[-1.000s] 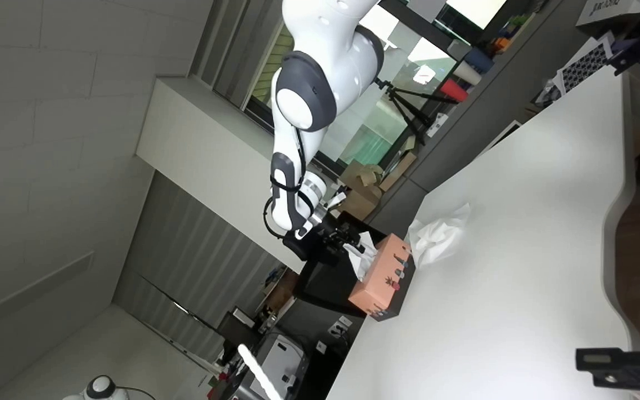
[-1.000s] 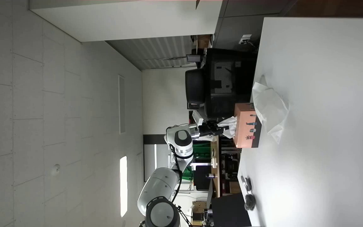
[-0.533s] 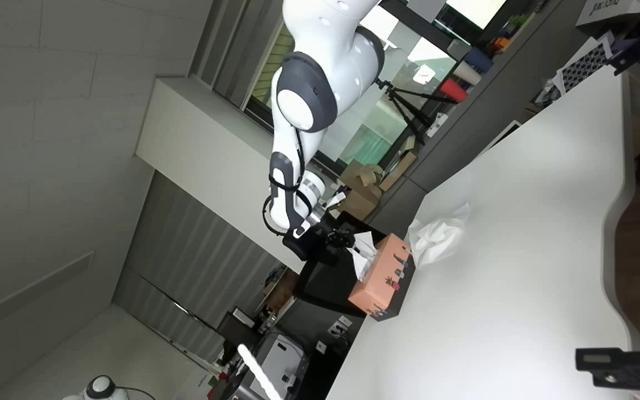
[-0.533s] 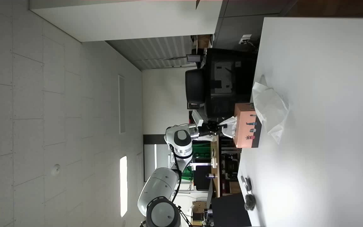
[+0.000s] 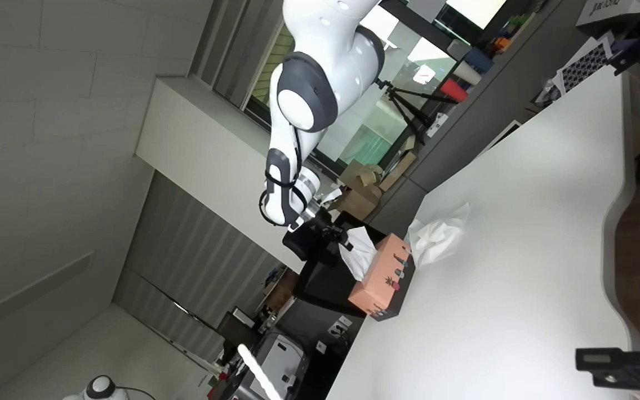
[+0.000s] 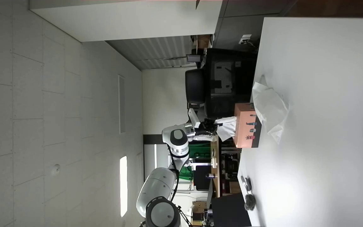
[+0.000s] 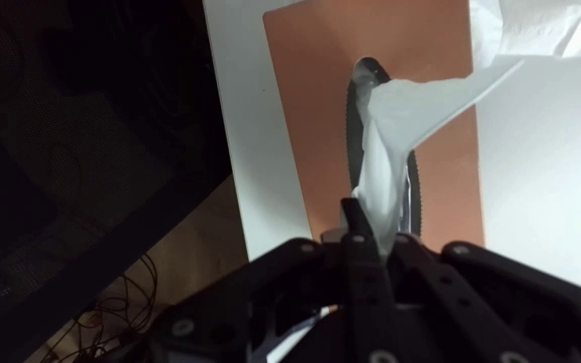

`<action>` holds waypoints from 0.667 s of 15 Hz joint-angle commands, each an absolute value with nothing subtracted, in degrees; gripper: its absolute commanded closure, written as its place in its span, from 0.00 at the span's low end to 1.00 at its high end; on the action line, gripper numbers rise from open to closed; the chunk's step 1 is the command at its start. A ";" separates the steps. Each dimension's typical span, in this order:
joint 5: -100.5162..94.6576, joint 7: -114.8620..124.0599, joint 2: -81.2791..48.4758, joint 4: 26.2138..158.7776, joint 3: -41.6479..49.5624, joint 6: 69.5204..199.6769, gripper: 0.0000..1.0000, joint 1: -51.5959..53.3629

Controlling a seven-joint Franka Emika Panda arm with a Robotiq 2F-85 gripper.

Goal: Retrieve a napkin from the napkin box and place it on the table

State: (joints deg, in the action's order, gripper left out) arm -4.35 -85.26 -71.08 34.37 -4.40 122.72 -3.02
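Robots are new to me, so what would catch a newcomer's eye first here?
Probably the big white arm, stretching down from the top of an exterior view. Its black claw grips a white tissue poking out of an orange box near the edge of the table. Another crumpled tissue lies beside the box.

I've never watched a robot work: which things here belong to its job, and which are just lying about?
For the job:
gripper
gripped tissue
tissue box
white table

Just lying about:
loose tissue on the table, apparently
black office chair
black tripod
cardboard boxes
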 commanded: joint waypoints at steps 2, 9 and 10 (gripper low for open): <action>-3.88 -76.25 -69.67 31.04 -2.75 119.17 1.00 -3.23; -3.91 -66.96 -64.44 29.58 -1.82 114.63 1.00 -5.57; -4.15 -65.73 -63.61 29.62 -1.37 114.07 1.00 -5.99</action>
